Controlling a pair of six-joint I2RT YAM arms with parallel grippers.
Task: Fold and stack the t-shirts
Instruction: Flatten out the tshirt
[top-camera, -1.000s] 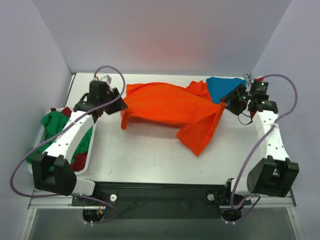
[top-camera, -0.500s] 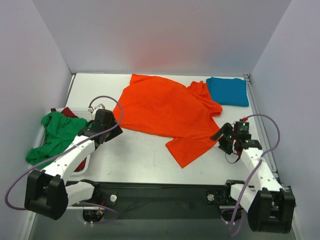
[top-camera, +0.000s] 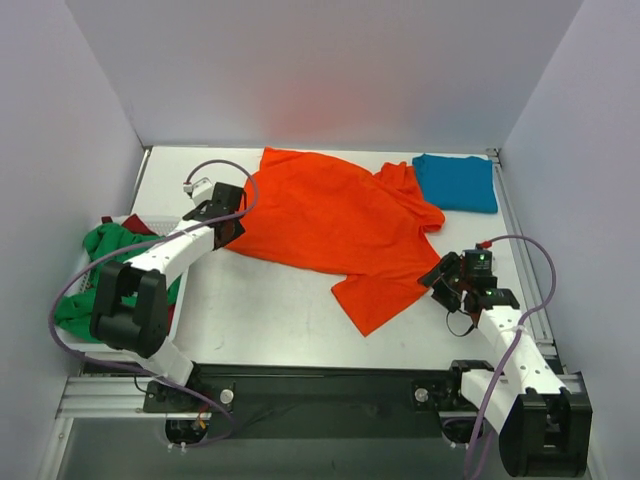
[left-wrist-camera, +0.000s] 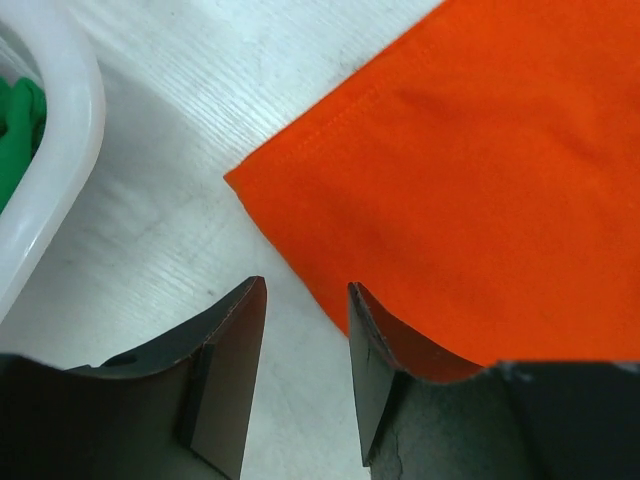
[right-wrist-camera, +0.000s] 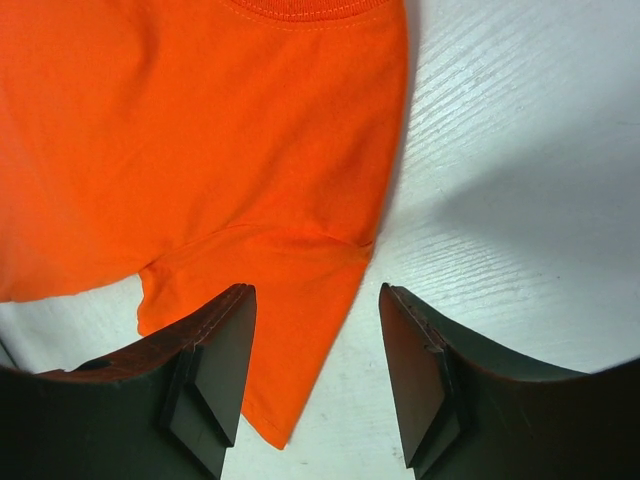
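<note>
A bright orange-red t-shirt (top-camera: 330, 222) lies spread flat across the middle of the table. My left gripper (top-camera: 232, 224) is open and empty at the shirt's left corner; in the left wrist view (left-wrist-camera: 305, 330) that corner (left-wrist-camera: 480, 170) lies just ahead of the fingers. My right gripper (top-camera: 441, 279) is open and empty beside the shirt's right edge; in the right wrist view (right-wrist-camera: 315, 335) a sleeve tip of the shirt (right-wrist-camera: 200, 130) lies between the open fingers. A folded teal blue t-shirt (top-camera: 457, 183) lies at the back right. A green t-shirt (top-camera: 110, 262) and a dark red one (top-camera: 128, 225) sit in the basket.
The white plastic basket (top-camera: 178, 300) stands at the table's left edge; its rim (left-wrist-camera: 70, 140) shows close to my left gripper in the left wrist view. Grey walls close the table on the left, back and right.
The orange-red shirt was let go and now lies spread flat. My left gripper moved down to its left corner. My right gripper came forward and shifted slightly toward the shirt's right edge.
</note>
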